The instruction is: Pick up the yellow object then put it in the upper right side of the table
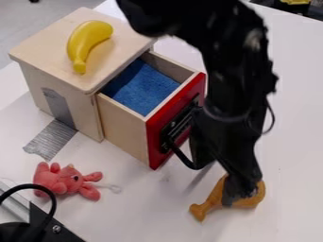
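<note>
On the table [293, 156], a wooden box [82, 106] stands with its drawer [123, 127] out; near it, I see the black end effector [240, 194] down at a mustard-yellow toy drumstick [217, 197], its opening and hold impossible to tell. The drumstick lies lower right, knob pointing lower left, long axis slanting toward upper right.

The bulky black robot arm [233, 75] has rounded segments and an uneven outline. Above the black gripper [243, 191], which shows dark grey at its lower end, are a small dull-grey patch [254, 40], a curved grey edge [224, 118] and a thin, looped black cable [272, 118].
</note>
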### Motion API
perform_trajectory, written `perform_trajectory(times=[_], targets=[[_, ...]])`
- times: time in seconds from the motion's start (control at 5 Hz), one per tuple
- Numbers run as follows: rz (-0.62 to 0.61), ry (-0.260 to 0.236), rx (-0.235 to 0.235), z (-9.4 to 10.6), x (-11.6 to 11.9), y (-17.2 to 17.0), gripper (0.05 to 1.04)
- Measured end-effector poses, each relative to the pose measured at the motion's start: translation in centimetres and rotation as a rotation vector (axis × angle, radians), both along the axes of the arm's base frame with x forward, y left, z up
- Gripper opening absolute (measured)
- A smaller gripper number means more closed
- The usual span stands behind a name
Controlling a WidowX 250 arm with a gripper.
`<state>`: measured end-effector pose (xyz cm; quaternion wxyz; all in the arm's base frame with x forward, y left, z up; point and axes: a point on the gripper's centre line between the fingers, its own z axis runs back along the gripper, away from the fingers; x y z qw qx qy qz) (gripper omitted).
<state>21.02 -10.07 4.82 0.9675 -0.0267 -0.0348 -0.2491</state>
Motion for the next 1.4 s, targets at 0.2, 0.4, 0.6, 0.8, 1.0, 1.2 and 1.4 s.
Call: perform_trajectory(times=[0.2,0.4,0.6,0.8,1.0,1.2,1.4], targets=[[-0.018,0.038,0.027,-2.0,-0.2,0.1,1.000],[-0.053,0.059,0.039,-3.7,-0.8,-0.1,1.000],[-0.076,0.072,0.066,-4.8,-1.0,0.0,1.000],[-0.080,0.064,0.084,-5.4,-1.3,0.3,0.967],[-0.069,0.046,0.090,-5.8,-1.3,0.4,0.692],[-0.070,0.045,0.091,-5.8,-1.2,0.5,0.402],[-0.082,0.054,0.097,-5.6,-1.7,0.6,0.312]])
